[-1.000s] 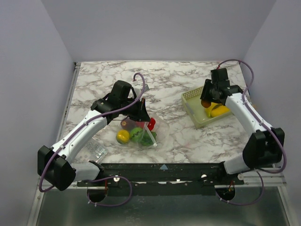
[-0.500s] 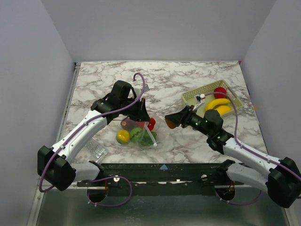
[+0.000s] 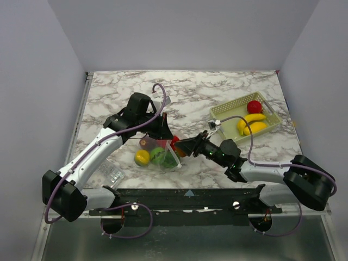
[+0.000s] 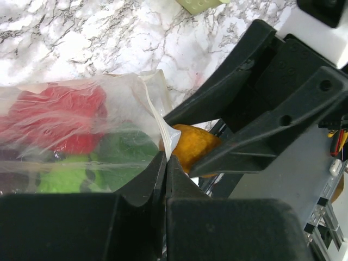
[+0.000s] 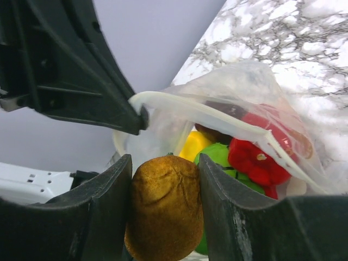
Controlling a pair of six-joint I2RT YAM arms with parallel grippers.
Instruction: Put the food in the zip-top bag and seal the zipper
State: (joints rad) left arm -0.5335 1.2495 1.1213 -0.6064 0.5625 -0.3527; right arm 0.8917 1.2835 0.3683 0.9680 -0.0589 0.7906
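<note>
The clear zip-top bag (image 3: 163, 157) lies at table centre with red, green and yellow food inside. My left gripper (image 3: 165, 128) is shut on the bag's upper rim by the zipper (image 4: 157, 117) and holds the mouth up and open. My right gripper (image 3: 181, 148) is shut on a brown-orange oval food (image 5: 166, 209) right at the mouth, beside the left fingers. In the right wrist view the zipper (image 5: 217, 117) arches over a red food (image 5: 255, 157), a green one (image 5: 217, 155) and a yellow one (image 5: 194, 144). In the left wrist view the brown food (image 4: 193, 147) sits just past my left gripper (image 4: 166, 163).
A pale green basket (image 3: 224, 111) at the right back holds a red fruit (image 3: 254, 106) and yellow bananas (image 3: 251, 125). A small crinkly clear packet (image 3: 111, 174) lies near the left arm's base. The right arm stretches low across the front of the table.
The right arm swung from the basket leftward to the bag's mouth, carrying the brown-orange food. The left gripper has kept its hold on the bag's rim.
</note>
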